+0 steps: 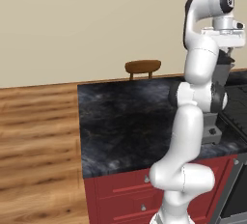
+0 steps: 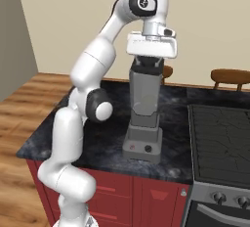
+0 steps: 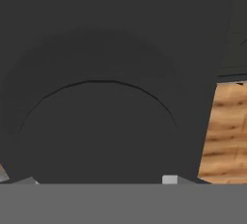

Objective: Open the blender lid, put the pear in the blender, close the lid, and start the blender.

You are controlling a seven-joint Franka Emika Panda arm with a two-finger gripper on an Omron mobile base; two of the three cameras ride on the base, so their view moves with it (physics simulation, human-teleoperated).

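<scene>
The blender [image 2: 143,140] stands on the dark counter, its grey base with small front buttons facing me and its tapered jar [image 2: 145,94] rising above. The dark blender lid [image 2: 148,64] sits on the jar's rim. My gripper [image 2: 148,63] is pressed straight down onto the lid, with the white hand right above it. In the hand view the lid [image 3: 111,83] is very close, with a round raised ring on it, and my fingertips blend into it. From the left base view the arm hides most of the blender [image 1: 212,131]. The pear is out of sight.
A black stove top [image 2: 219,143] lies right of the blender, with knobs below its front edge. The dark stone counter [image 1: 125,121] stretches left over red cabinets. Wooden chairs [image 1: 143,67] stand behind the counter, on a wood floor.
</scene>
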